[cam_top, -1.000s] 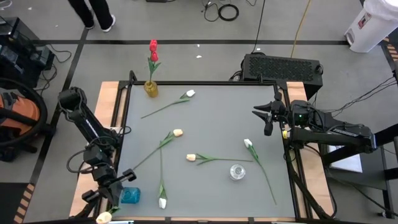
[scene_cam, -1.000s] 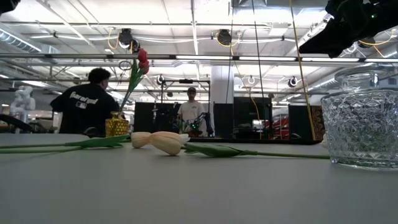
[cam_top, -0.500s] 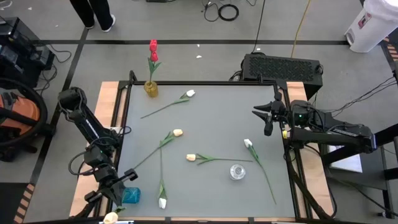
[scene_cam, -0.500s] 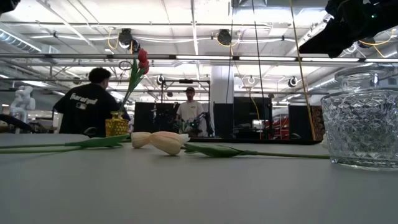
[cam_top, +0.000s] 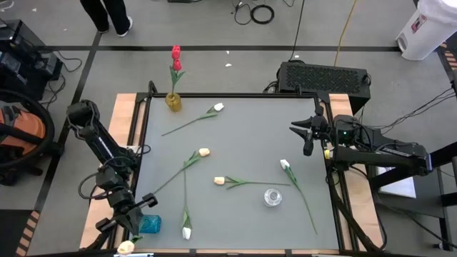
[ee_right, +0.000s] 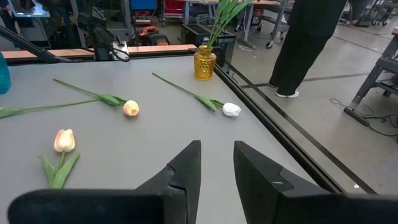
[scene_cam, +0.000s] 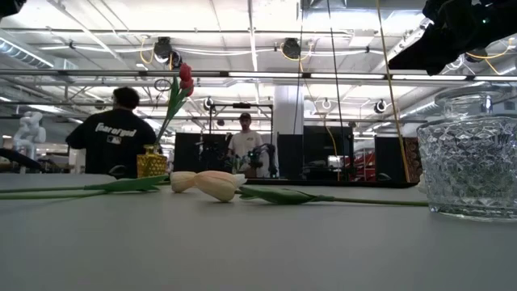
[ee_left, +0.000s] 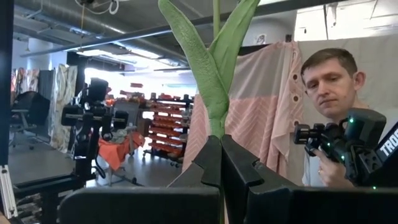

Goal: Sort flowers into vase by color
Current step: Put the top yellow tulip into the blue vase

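My left gripper (cam_top: 131, 232) hangs over the table's near left corner, beside a blue vase (cam_top: 150, 224), and is shut on a tulip whose cream head (cam_top: 126, 247) shows past the near edge. My right gripper (cam_top: 303, 135) is open and waits above the table's right edge, touching nothing. A yellow vase (cam_top: 173, 101) at the far edge holds red tulips (cam_top: 176, 53). A clear glass vase (cam_top: 272, 197) stands right of the middle. White tulips (cam_top: 218, 107) (cam_top: 285, 164) (cam_top: 186, 233) and cream ones (cam_top: 204, 152) (cam_top: 219, 180) lie flat on the table. My left gripper pinches the tulip's green stem (ee_left: 216, 127) between its two shut fingers (ee_left: 239, 165), just below the leaves (ee_left: 211, 62). The fingers lie across the stem. The flower is lifted clear of the table, and its cream head shows beyond the gripper in the high view.
The grey tabletop (cam_top: 243, 135) has open room between the scattered stems. Wooden side boards (cam_top: 125, 121) flank it. People stand in the room beyond (scene_cam: 113, 133), and one person (ee_left: 336, 106) shows in the left wrist view. A dark box (cam_top: 325, 77) sits behind the far right corner.
The held tulip's cream head has shifted a little toward the table's right at the near left corner, along with my left gripper. A person in the room behind has turned slightly.
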Robot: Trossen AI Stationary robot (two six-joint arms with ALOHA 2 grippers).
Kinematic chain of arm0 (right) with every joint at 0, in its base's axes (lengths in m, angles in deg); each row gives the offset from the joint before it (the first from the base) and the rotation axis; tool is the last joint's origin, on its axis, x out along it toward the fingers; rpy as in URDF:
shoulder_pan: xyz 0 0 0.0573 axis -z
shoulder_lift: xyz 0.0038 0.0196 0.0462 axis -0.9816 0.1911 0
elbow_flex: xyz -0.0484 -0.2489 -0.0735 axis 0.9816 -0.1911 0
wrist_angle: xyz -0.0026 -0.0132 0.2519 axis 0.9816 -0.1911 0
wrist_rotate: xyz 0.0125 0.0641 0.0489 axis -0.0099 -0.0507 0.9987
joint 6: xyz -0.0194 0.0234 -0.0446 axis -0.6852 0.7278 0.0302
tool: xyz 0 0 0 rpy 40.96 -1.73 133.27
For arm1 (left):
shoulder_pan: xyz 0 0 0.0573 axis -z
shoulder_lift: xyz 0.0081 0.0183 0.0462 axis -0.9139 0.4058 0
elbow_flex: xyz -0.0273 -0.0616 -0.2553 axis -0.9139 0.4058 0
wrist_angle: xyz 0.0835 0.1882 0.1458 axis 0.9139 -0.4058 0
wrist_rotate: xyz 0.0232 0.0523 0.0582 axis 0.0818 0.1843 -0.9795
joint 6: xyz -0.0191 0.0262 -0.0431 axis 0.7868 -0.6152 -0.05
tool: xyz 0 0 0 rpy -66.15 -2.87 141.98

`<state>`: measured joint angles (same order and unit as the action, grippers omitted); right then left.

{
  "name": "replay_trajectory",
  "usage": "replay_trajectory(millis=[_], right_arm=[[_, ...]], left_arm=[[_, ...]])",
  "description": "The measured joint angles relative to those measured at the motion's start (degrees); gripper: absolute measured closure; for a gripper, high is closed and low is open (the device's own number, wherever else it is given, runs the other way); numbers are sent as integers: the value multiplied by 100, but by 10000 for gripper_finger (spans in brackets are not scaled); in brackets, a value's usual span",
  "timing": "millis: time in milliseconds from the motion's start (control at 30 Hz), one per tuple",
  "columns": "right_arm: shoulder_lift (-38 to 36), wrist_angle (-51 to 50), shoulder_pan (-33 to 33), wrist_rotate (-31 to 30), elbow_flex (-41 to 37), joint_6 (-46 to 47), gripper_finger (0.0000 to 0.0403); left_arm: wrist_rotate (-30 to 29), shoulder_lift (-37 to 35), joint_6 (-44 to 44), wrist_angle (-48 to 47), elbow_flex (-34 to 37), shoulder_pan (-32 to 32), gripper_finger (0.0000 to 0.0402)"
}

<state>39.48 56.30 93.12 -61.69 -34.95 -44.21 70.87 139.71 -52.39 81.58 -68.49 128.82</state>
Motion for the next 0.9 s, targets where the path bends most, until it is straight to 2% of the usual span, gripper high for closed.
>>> replay_trajectory(millis=[433, 900], right_arm=[[1, 0, -1, 0, 0, 0, 316], [-2, 0, -1, 0, -2, 0, 316]], left_arm=[[-298, 10, 5, -1, 0, 0, 402], [-557, 679, 129, 573, -2, -4, 402]])
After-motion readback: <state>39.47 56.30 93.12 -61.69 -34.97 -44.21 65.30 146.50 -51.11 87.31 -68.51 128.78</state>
